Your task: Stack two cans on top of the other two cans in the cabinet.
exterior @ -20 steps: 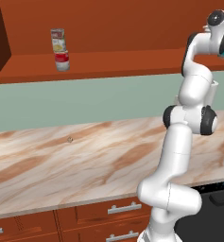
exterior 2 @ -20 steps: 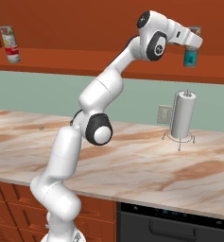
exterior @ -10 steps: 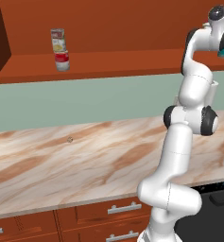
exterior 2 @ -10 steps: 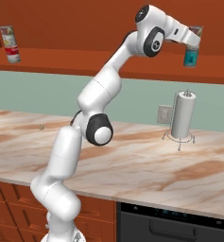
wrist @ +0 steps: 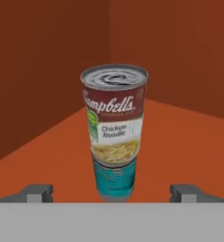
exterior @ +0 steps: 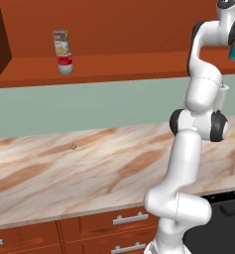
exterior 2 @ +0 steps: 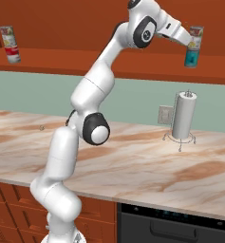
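Note:
On the cabinet (exterior: 119,64) ledge, far left, a pale yellow-green can (exterior: 61,42) stands on the red-and-white can (exterior: 65,63); the same pair (exterior 2: 9,43) shows in the right base view. At the right end, a second pale-labelled can (exterior 2: 195,38) stands upright on the teal can (exterior 2: 192,58). In the hand view this can (wrist: 114,113) sits squarely on the teal can (wrist: 114,177). My gripper (exterior 2: 188,42) is just in front of that stack, open, its fingertips (wrist: 35,193) spread wide on either side and touching nothing.
A paper towel holder (exterior 2: 184,116) stands on the marble counter (exterior 2: 133,161) under the right stack, next to a wall outlet (exterior 2: 165,114). Drawers with silver handles (exterior: 129,218) run below the counter, with a dark oven (exterior 2: 180,228) to their right.
The jaws have opened and let go of the pale can, which now rests on the teal can. The hand has drawn back slightly.

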Robot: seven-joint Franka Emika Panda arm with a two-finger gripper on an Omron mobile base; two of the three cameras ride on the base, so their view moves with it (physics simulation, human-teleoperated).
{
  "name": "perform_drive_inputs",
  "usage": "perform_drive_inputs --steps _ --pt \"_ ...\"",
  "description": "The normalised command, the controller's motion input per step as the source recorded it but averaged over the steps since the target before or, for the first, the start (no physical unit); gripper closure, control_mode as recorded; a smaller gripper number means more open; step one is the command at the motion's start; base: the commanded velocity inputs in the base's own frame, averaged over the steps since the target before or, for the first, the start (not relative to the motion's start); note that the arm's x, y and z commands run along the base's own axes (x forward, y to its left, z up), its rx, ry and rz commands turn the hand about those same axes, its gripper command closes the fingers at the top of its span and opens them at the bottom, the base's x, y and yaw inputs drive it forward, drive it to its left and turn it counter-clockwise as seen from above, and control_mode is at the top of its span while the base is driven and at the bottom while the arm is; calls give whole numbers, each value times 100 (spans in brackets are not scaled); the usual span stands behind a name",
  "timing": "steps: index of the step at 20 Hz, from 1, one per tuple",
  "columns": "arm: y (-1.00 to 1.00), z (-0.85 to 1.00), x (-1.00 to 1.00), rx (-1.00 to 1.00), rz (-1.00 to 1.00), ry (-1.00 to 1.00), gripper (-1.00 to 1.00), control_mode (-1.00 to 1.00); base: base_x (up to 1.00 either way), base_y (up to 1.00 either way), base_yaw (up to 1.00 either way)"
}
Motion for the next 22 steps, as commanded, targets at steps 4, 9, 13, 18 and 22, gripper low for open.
perform_drive_inputs --steps 4,9,13,18,22 --pt "22 -91 -39 -14 0 -16 -100 -100 0 0 0" --pt "26 -94 -45 -12 0 -36 -100 -100 0 0 0" --pt "27 -94 -62 -16 0 -32 -100 -100 0 0 0" --pt "30 -94 -69 -19 0 -26 -100 -100 0 0 0" --pt "32 -94 -73 -19 0 -22 -100 -100 0 0 0"
